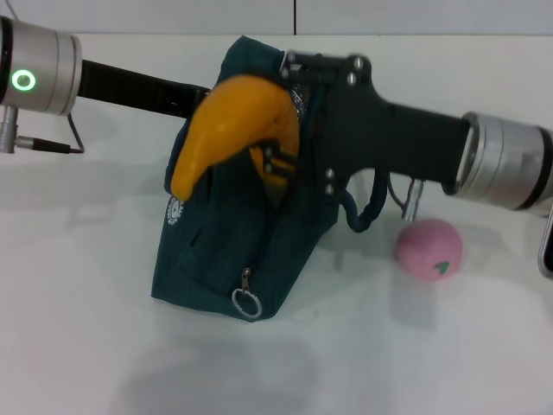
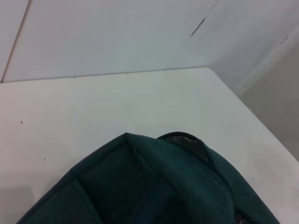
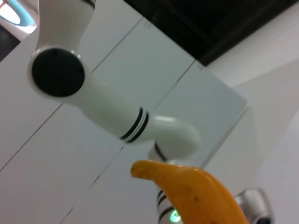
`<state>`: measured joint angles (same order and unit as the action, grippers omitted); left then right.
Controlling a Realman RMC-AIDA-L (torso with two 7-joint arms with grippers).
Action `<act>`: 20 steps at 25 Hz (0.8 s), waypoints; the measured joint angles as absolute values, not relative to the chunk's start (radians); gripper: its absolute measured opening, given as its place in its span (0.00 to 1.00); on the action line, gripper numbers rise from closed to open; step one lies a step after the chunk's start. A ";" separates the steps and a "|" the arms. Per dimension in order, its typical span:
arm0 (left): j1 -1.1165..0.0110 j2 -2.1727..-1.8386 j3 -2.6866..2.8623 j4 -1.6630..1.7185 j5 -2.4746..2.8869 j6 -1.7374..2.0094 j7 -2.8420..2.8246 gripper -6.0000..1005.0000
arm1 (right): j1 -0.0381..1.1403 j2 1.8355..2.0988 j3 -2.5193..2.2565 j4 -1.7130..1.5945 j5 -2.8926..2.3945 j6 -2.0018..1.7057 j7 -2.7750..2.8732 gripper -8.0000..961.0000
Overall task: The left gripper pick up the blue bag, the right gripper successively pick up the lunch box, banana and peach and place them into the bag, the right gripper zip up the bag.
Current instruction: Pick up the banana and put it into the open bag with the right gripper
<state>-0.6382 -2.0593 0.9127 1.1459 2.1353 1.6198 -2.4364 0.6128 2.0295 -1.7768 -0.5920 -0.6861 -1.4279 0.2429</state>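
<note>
Banana [image 1: 226,121] sits clamped in the right gripper [image 1: 278,166] jaws over the blue bag [image 1: 246,242] mouth; it's light, curved, bruisable, so you grip mid-body gently. Left gripper's jaws are hidden behind the banana, can't tell their state; peach [image 1: 429,249] waits on the counter [image 1: 78,328].

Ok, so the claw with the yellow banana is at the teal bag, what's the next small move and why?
Probably lower the right gripper so the yellow banana sinks into the teal-blue fabric bag: the fruit sits at the bag's top, mostly outside. The left gripper's fingers are hidden behind the banana.
</note>
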 joint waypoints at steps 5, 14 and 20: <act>-0.635 -2.056 0.912 1.146 2.135 1.619 -2.436 0.05 | 0.589 2.029 -1.807 -0.569 -0.687 -1.424 0.250 0.48; -0.630 -2.052 0.908 1.142 2.135 1.618 -2.435 0.06 | 0.514 2.024 -1.812 -0.573 -0.693 -1.445 0.274 0.48; -0.630 -2.053 0.911 1.134 2.135 1.618 -2.434 0.06 | 0.499 2.018 -1.782 -0.526 -0.694 -1.439 0.306 0.48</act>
<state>-0.6304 -2.0525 0.9113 1.1340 2.1352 1.6184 -2.4341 0.4985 2.0176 -1.7821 -0.5262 -0.6939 -1.4395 0.3056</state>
